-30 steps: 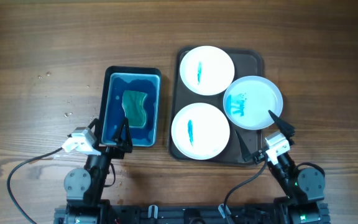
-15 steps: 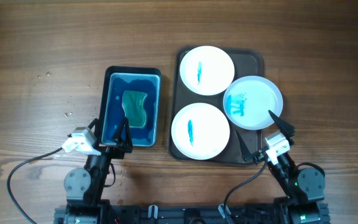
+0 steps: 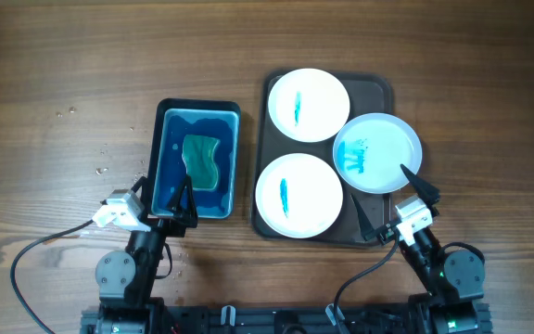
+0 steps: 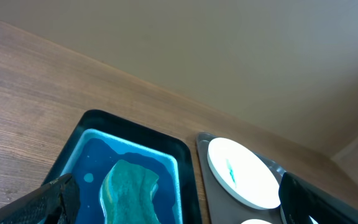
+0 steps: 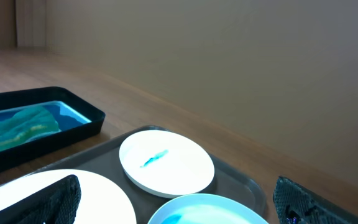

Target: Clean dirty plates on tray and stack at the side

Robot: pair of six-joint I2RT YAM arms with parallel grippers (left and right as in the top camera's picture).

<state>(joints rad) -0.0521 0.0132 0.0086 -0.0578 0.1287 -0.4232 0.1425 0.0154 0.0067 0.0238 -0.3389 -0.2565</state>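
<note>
I read the left fingers [image 3: 189,199] as spread wide and empty over the near end of the blue basin [image 3: 199,105] with its green sponge [image 3: 202,160]. The right fingers [image 3: 419,185] are spread wide and empty at the near right corner of the brown tray [image 3: 375,91]. All three white plates sit on the tray: far plate [image 3: 308,104] and near plate [image 3: 298,195] blue-streaked, right plate [image 3: 377,152] smeared blue and overhanging the right rim.

Overhead straight down, wrist views low, facing forward, sharing tray [image 5: 98,155] and basin [image 4: 135,127]
</note>
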